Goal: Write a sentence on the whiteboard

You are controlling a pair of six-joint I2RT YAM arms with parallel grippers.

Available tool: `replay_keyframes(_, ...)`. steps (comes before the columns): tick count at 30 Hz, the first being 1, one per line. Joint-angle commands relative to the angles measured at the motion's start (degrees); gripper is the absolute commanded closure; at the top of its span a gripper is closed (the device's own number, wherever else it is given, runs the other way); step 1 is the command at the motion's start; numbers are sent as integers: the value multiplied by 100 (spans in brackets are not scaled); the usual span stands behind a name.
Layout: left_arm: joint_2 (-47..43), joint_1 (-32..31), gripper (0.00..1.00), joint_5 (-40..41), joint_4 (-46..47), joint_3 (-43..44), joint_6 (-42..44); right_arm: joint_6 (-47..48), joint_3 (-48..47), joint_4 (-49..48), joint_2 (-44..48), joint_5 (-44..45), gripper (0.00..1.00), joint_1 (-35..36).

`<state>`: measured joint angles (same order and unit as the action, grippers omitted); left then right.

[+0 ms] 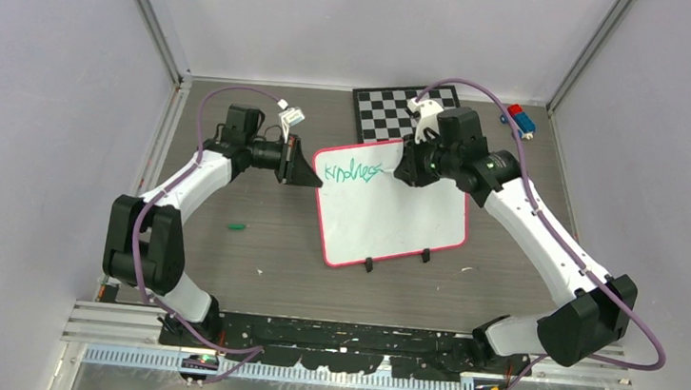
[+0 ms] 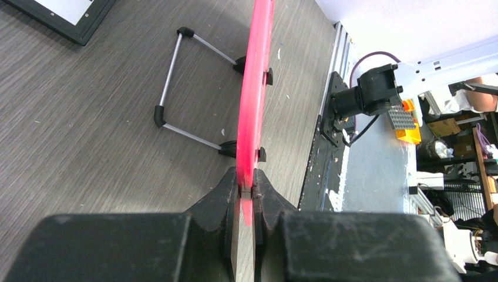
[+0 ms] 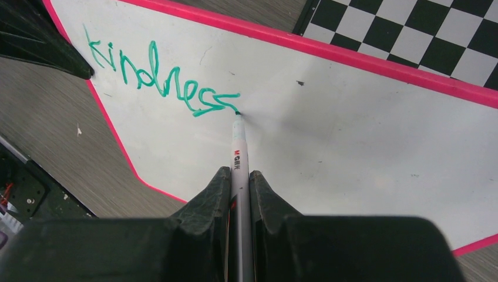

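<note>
The whiteboard (image 1: 401, 221), white with a pink-red frame, stands tilted on two black feet at the table's middle. Green lettering (image 1: 352, 170) reading "kindness" runs along its upper left; it also shows in the right wrist view (image 3: 158, 79). My left gripper (image 1: 310, 174) is shut on the board's upper left edge; in the left wrist view the pink frame (image 2: 256, 88) sits pinched between its fingers (image 2: 248, 191). My right gripper (image 1: 408, 170) is shut on a white marker (image 3: 239, 158), whose green tip touches the board (image 3: 352, 147) just after the last "s".
A black-and-white chequered board (image 1: 398, 109) lies behind the whiteboard. Red and blue blocks (image 1: 521, 118) sit at the back right. A small green piece (image 1: 236, 227) lies on the table at the left. The board's wire stand (image 2: 176, 82) shows behind it.
</note>
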<state>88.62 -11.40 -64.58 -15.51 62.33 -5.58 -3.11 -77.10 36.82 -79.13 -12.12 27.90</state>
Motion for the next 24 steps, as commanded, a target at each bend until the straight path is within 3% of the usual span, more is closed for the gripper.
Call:
replay_keyframes(1,-64,-38,100,-154,-23,-20,6,140,47,82,121,233,100,-18)
replay_keyframes(8,-79,-39,100,-153,-27,-33,5,122,14,170,83,157,100,122)
replay_keyframes(24,-120,-38,100,-118,56,-100,-23,-151,-430,92,120,-958,100,125)
